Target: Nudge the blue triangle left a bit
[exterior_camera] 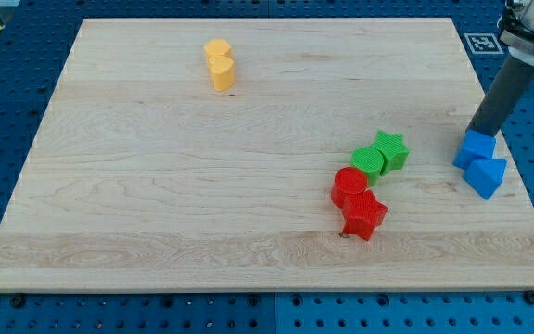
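Note:
The blue triangle (487,175) lies near the board's right edge. A blue cube-like block (474,148) touches it on its upper left. My tip (479,131) stands right at the top of that blue block, just above the triangle, with the dark rod rising toward the view's upper right.
A green cylinder (369,161) and a green star (391,149) sit together left of the blue blocks. A red cylinder (349,186) and a red star (364,215) lie below them. Two yellow blocks (219,63) stand near the view's top. The wooden board (156,186) has its right edge beside the blue blocks.

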`<state>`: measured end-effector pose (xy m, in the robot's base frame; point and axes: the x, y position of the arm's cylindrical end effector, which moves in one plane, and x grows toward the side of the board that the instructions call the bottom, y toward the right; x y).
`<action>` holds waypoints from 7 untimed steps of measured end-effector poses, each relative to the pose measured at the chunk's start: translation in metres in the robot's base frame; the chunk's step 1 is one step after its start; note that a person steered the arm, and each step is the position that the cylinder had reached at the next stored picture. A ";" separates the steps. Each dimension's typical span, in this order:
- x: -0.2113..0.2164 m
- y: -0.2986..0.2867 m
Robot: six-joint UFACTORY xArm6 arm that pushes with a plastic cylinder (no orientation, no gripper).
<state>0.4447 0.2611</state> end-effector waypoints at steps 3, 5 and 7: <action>0.031 0.034; 0.094 0.011; 0.117 -0.041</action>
<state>0.5617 0.2205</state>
